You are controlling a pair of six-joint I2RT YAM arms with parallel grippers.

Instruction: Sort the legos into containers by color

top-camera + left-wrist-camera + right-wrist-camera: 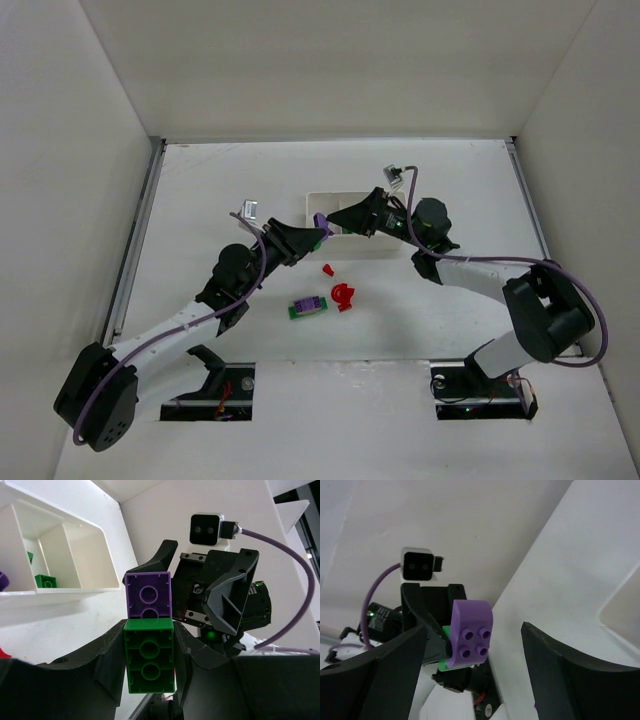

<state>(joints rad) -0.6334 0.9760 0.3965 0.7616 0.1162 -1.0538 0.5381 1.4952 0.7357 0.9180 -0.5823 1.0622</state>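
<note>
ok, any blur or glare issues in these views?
Top external: even light, faint shadows, no glare. Left wrist: stack sharp, left fingers dark and soft-edged. Right wrist: stack clear, right fingers near-black, whites washed flat.

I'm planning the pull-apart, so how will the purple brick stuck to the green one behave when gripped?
The purple brick looks like hard plastic, likely rigid. Its glossy faces may slip. Attached to the green brick clamped in the left end effector, it probably resists, then pops free.
</note>
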